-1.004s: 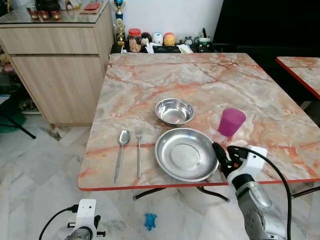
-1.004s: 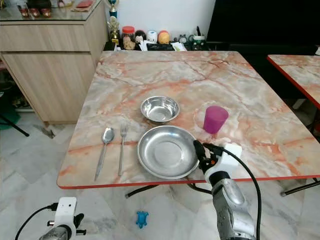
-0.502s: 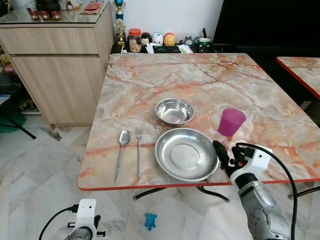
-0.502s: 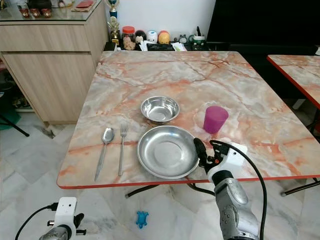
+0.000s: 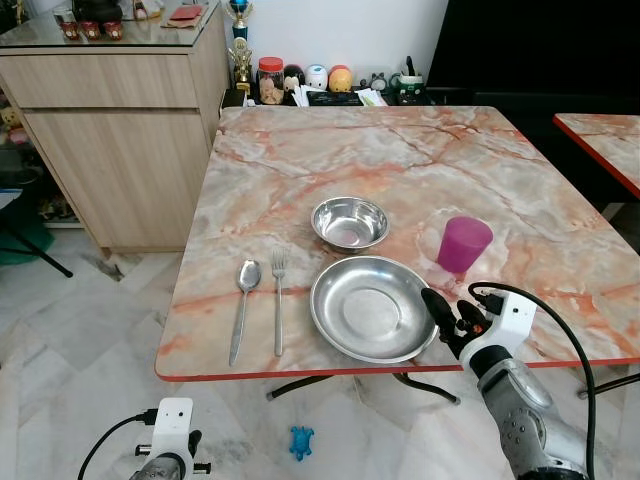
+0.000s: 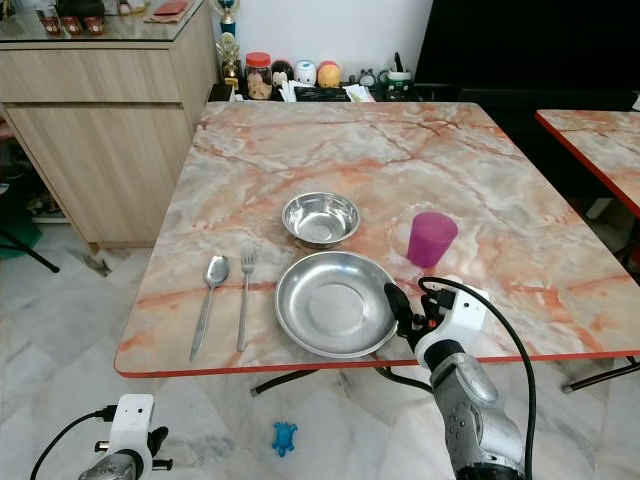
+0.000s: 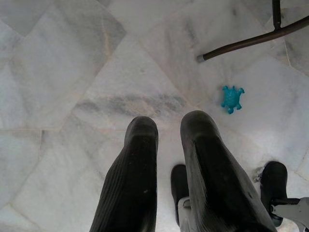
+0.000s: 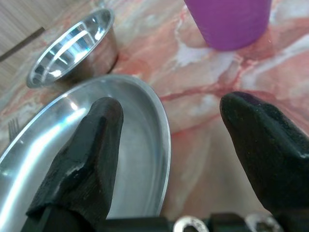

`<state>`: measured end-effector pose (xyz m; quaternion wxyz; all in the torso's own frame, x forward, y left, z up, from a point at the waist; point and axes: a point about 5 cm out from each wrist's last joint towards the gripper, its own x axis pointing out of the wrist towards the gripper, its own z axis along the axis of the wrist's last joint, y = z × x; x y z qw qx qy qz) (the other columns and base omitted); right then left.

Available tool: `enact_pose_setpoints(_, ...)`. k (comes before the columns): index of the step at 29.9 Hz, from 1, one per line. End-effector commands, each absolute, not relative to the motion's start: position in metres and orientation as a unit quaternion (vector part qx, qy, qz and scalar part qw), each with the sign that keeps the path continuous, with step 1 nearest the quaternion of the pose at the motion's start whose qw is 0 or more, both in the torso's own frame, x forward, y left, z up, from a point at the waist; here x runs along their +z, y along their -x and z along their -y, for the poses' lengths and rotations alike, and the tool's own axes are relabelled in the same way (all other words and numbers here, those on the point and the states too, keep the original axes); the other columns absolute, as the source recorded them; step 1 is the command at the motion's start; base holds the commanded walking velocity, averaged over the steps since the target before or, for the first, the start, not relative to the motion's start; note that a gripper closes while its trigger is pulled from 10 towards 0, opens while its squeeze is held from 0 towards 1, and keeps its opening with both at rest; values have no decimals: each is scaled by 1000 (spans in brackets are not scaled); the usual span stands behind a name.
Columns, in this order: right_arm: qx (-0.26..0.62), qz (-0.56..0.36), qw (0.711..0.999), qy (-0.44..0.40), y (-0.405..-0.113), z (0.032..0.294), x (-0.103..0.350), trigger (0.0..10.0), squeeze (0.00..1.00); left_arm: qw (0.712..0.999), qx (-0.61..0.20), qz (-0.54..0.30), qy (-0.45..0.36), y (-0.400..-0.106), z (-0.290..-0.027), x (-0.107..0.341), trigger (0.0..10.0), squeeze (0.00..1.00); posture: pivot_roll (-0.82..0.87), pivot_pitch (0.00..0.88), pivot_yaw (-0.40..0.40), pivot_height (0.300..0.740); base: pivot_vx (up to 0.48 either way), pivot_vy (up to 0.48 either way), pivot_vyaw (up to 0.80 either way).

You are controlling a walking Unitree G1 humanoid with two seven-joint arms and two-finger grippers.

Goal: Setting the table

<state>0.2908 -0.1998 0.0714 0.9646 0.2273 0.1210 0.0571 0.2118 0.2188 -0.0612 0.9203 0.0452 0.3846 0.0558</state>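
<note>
1. Surface [image 5: 400,160]: a square top with a pink-orange marble pattern and a red edge. It carries all items of the place setting.
2. Plate [image 5: 372,308]: a round steel plate lies flat near the front edge of the surface, left of centre.
3. Bowl [image 5: 349,222]: a small steel bowl stands upright just behind the plate, apart from it.
4. Cup [image 5: 464,244]: a purple cup stands upright to the right of the bowl and behind the plate's right rim, clear of both.
5. Spoon [image 5: 242,308] and fork [image 5: 278,300]: both lie side by side to the left of the plate, handles toward the front edge. The spoon is the outer item; the fork lies between the spoon and the plate.
6. Right end effector [image 8: 166,140]: positioned at the front right of the surface, at the plate's right rim. The fingers are spread wide with nothing between them. In the right wrist view one finger sits over the plate's rim and the other over bare marble, with the cup ahead.
7. Left end effector [image 7: 166,140]: hangs low beside the surface, over the marble-tiled floor [image 7: 72,72]. The two fingers are slightly apart and hold nothing.
8. Floor item: a small blue turtle-shaped toy [image 7: 232,97] lies on the tiles near a dark leg of the surface.
9. Background: a wooden cabinet [image 5: 120,130] stands to the left of the surface.
</note>
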Motion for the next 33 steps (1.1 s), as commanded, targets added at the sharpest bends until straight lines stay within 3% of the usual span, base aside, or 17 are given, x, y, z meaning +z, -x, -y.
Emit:
enact_pose_setpoints(1, 57, -124, 964, -229, -293, 202, 73, 10000, 0, 915, 54, -396, -51, -208, -218, -64, 10000, 0, 112, 0, -48, 740, 0, 0, 0)
enact_pose_setpoints(33, 89, -186, 955, -215, -309, 192, 60, 10000, 0, 914, 56, -399, -52, -206, -218, -65, 10000, 0, 124, 0, -51, 740, 0, 0, 0)
